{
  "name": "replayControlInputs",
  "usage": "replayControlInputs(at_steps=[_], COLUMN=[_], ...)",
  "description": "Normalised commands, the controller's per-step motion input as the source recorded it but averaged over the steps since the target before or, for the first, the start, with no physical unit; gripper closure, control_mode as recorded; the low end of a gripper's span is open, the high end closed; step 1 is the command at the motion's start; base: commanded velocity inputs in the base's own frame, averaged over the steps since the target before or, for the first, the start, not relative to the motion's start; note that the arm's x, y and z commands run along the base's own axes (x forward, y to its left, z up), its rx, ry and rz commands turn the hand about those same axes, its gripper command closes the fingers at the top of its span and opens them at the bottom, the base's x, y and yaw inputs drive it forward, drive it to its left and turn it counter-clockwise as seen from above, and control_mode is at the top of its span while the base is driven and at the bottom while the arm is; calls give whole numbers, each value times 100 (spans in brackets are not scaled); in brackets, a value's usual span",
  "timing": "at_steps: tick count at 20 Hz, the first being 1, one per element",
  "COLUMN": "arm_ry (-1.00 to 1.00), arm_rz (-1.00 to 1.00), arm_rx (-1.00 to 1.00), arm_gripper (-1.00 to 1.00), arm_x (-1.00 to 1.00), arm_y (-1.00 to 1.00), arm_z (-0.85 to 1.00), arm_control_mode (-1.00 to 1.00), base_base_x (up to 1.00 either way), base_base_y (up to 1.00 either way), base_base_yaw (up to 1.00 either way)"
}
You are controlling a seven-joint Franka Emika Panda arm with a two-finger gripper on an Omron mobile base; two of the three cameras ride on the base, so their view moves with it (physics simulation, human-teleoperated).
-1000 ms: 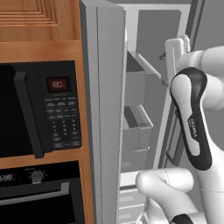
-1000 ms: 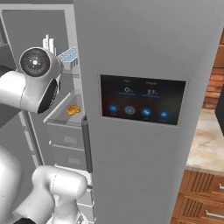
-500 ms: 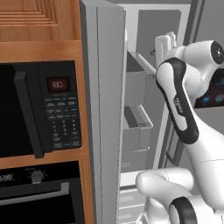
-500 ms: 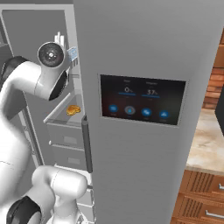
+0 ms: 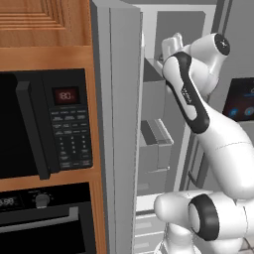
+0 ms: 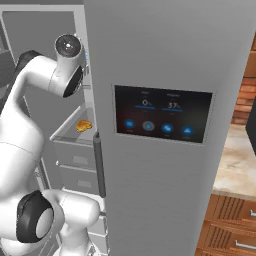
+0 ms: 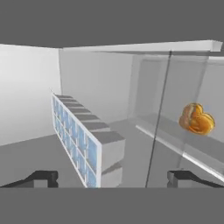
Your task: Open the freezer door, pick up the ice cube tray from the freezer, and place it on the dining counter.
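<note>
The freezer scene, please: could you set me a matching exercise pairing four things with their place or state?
Things:
1. ice cube tray
2. gripper
3. freezer door
4. orange food item

Descriptions:
a. swung open beside the microwave
b. on a shelf at the right of the hand view
c. jaws wide, fingertips either side of the tray's near end
d. white, with pale blue cubes, inside the freezer

Pairs: 1-d, 2-c, 3-a, 4-b

Wooden cabinet [image 5: 44,30] holds black microwave [image 5: 44,129] above oven [image 5: 44,223].
</note>
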Motion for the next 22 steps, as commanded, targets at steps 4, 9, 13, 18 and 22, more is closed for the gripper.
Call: replayControlInputs(at_steps=[4, 9, 13, 18, 22], arm_ry=[16, 11, 10, 6, 4], arm_rz=[1, 1, 1, 1, 0], arm_rx=[2, 2, 2, 0, 1], arm_gripper=[-100, -100, -100, -100, -100], arm_x=[48, 35, 20, 9, 21], arm_y=[10, 11, 0, 0, 0], arm_z=[0, -3, -10, -22, -3], arm_control_mode=[-100, -100, -100, -100, -100], base_base_x=[0, 0, 0, 0, 0], base_base_y=[0, 0, 0, 0, 0], base_base_yaw=[0, 0, 0, 0, 0])
